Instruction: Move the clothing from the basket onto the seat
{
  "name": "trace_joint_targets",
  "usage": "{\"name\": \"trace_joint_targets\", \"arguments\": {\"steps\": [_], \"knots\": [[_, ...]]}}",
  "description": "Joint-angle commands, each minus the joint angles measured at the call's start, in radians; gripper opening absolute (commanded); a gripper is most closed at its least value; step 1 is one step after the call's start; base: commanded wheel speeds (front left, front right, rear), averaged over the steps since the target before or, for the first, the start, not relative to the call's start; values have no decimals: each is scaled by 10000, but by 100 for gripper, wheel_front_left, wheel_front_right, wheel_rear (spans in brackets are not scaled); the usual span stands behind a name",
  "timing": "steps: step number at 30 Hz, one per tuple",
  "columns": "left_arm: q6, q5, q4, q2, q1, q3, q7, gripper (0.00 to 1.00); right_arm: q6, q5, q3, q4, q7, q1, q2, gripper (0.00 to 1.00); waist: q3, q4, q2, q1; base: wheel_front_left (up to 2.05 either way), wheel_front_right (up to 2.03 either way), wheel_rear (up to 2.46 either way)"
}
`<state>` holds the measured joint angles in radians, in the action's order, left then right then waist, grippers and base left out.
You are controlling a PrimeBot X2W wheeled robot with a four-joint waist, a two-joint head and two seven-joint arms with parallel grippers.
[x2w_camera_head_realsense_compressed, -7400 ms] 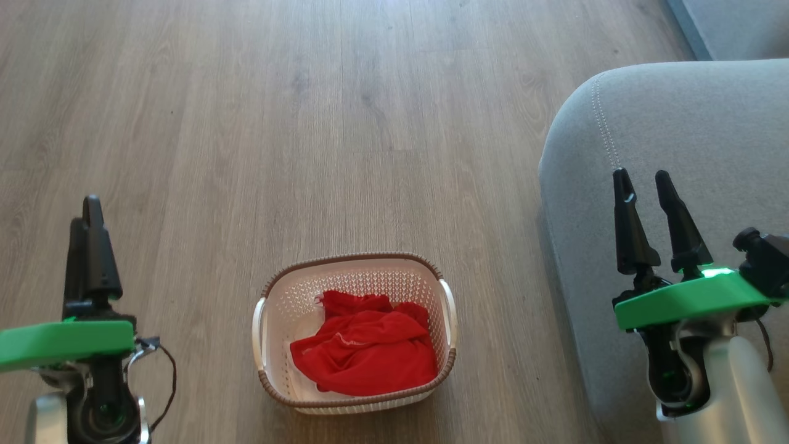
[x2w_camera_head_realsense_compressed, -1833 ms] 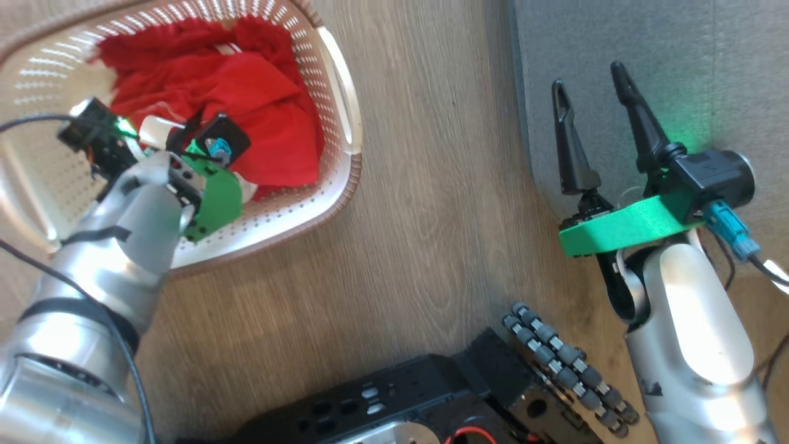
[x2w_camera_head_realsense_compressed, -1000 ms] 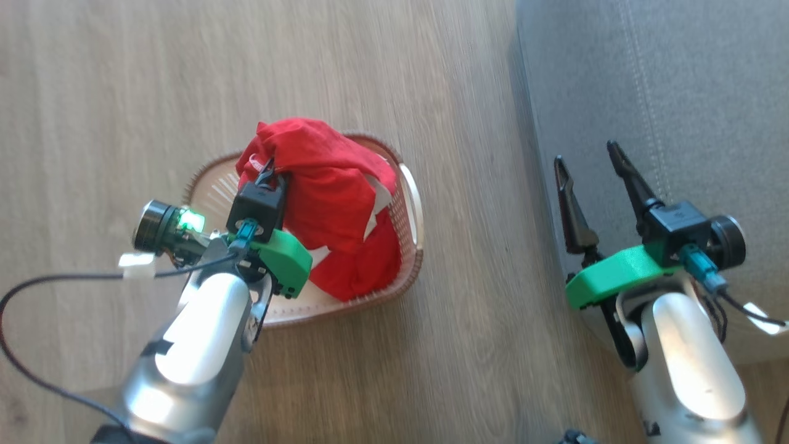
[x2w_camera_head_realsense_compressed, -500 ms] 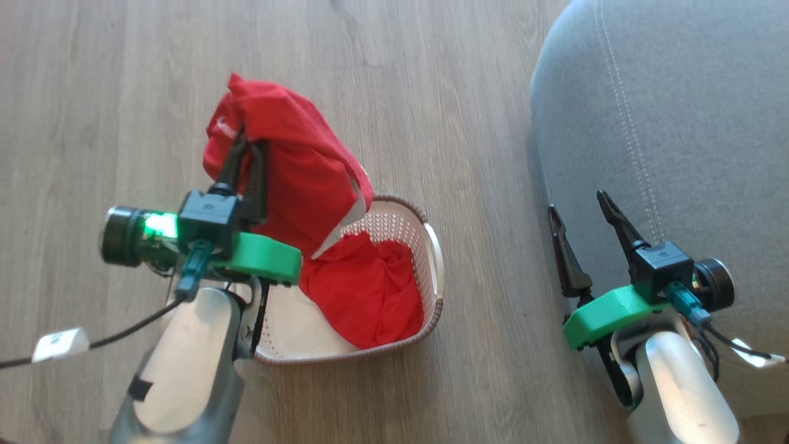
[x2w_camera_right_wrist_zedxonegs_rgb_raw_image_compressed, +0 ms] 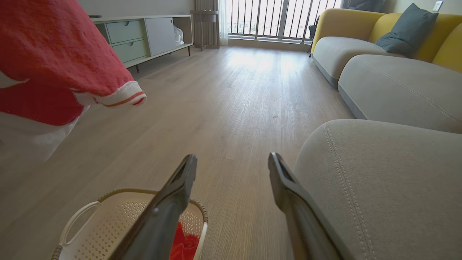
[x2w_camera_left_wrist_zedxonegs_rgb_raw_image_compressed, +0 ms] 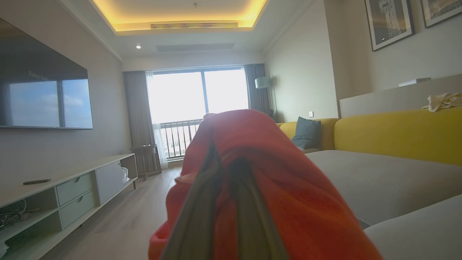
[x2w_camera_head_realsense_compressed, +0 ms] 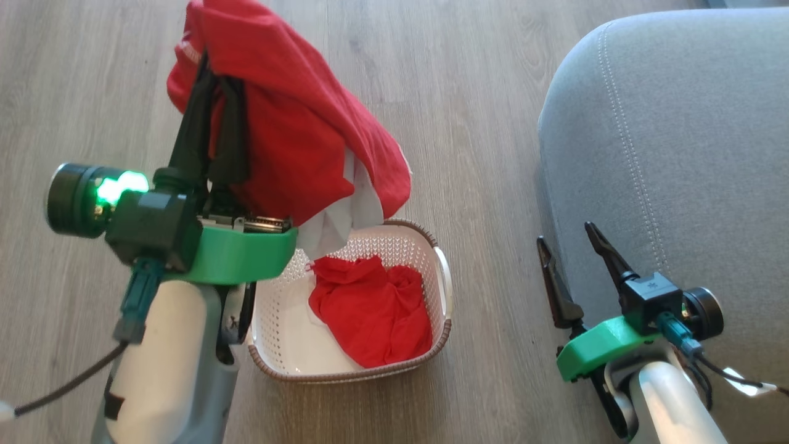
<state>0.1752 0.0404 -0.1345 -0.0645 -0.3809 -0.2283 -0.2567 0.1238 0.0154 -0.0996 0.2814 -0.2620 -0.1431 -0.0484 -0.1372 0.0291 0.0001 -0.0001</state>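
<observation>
Red soft fabric garment with white trim (x2w_camera_head_realsense_compressed: 296,123) hangs pinched in the left gripper (x2w_camera_head_realsense_compressed: 216,92). The dark fingers are nearly together on a fold, and cloth drapes over them and down to their right. It is held up above the far left part of the basket, and its white lower edge dangles just over the far rim.

Small rectangular cream plastic basket with perforated walls and brown braided rim (x2w_camera_head_realsense_compressed: 345,375) sits on the grey-brown wood-plank floor (x2w_camera_head_realsense_compressed: 481,92). Second red crumpled garment (x2w_camera_head_realsense_compressed: 370,314) lies inside it, toward the right side, with bare bottom showing at left.

Right gripper (x2w_camera_head_realsense_compressed: 566,234) holds nothing, fingers spread wide. It sits beside the near left edge of the large grey fabric-upholstered seat cushion with pale stitching (x2w_camera_head_realsense_compressed: 678,154); whether they touch, cannot tell. The seat is right of the basket, apart from it.
</observation>
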Motion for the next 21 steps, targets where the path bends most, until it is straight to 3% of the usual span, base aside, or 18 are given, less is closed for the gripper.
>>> {"name": "trace_joint_targets", "arguments": {"steps": [1,7,21], "knots": [[-84,-105,-603,-6,-352,304,-51,0,69,76,-266,-371,2,-92,-18,100,71,9,-1,1,0,0,0],[-321,-177,-1398,55,-429,-126,-51,0,69,131,-433,-478,2,143,-18,100,344,102,-1,1,0,0,0],[-989,-112,-1208,109,217,-1424,-51,0,69,219,-431,-827,2,379,-18,100,526,248,-1,1,0,0,0]]}}
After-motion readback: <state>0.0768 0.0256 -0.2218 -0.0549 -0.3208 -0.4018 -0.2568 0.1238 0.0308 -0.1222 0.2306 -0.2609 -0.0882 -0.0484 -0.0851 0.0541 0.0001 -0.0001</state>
